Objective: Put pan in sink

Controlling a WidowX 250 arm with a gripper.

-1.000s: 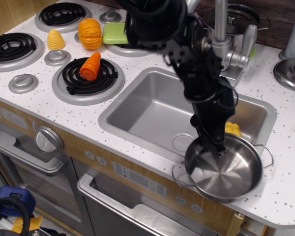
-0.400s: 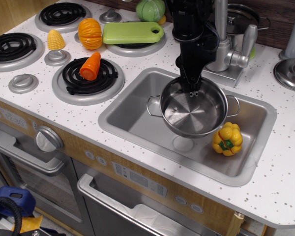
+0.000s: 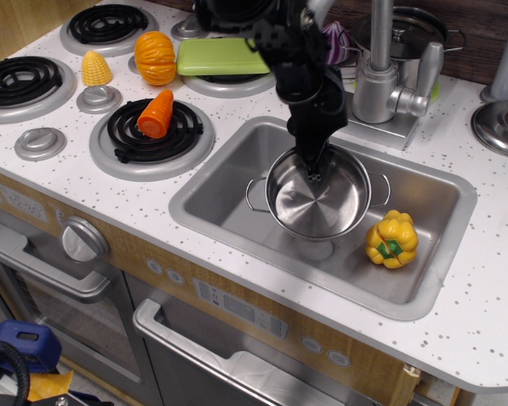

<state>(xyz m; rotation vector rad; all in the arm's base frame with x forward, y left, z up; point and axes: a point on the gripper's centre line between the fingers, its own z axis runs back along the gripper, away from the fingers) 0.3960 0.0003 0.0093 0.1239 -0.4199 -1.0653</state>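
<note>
The shiny steel pan [image 3: 317,199] with two wire loop handles sits low inside the grey sink [image 3: 237,190], near its middle, over the drain mark. My black gripper [image 3: 314,166] reaches down from above and is shut on the pan's far rim. The arm hides part of the rim behind it. Whether the pan rests on the basin floor or hangs just above it I cannot tell.
A yellow toy pepper [image 3: 391,238] lies in the sink right of the pan. The faucet [image 3: 381,80] stands behind. On the stove to the left are a carrot [image 3: 157,114], pumpkin [image 3: 155,57], corn [image 3: 95,68] and green board [image 3: 220,56]. A steel lid [image 3: 501,127] lies far right.
The pan was carried from the front right counter edge up into the sink, then lowered and shifted slightly left. The pepper, earlier partly hidden, now shows fully.
</note>
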